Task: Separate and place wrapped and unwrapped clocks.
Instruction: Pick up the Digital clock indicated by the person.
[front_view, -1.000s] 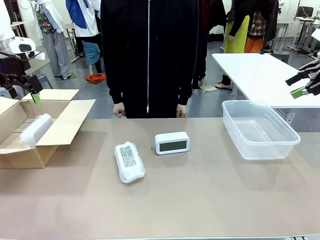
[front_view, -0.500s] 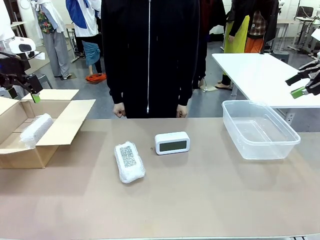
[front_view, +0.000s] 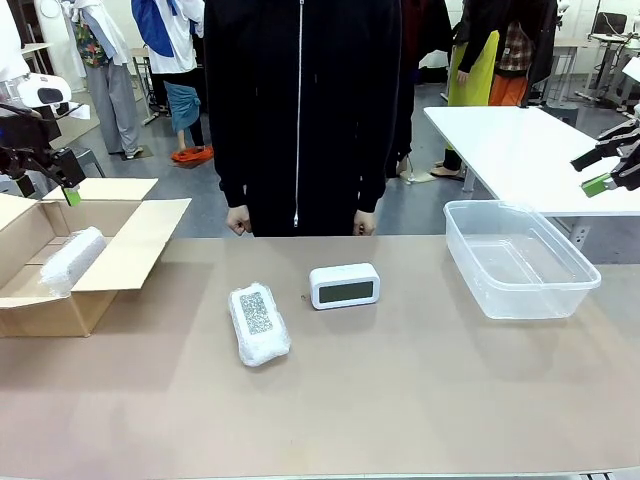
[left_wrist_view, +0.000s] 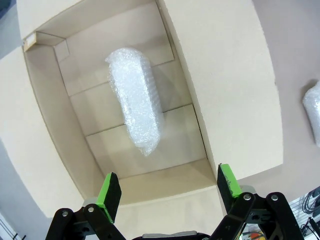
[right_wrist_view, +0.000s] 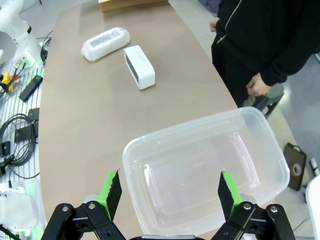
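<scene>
The unwrapped clock (front_view: 344, 286) sits at the middle of the desk (front_view: 420, 400), its grey screen turned towards the robot's side. One wrapped bundle (front_view: 259, 323) lies flat just left of the clock and a little nearer the robot, apart from it, speckled face up; the other wrapped bundle (left_wrist_view: 136, 105) lies inside the open cardboard box (front_view: 130, 252), well to the clock's left at the desk's end, set lengthwise on the box floor. The left fingers (left_wrist_view: 109, 192) hang above that box, spread wide and released, grasping nothing; the boxed bundle lies below them, in line with the gap between their green pads, well apart from both. A clear plastic bin (front_view: 470, 270) sits well to the clock's right; the right fingers (right_wrist_view: 111, 192) hang above it, likewise released and bare, with the clock and the desk bundle far beyond them. A person (front_view: 300, 100) in a black zipped jacket stands beyond the clock at the desk's far side, hands (front_view: 238, 221) loosely curled at the edge.
</scene>
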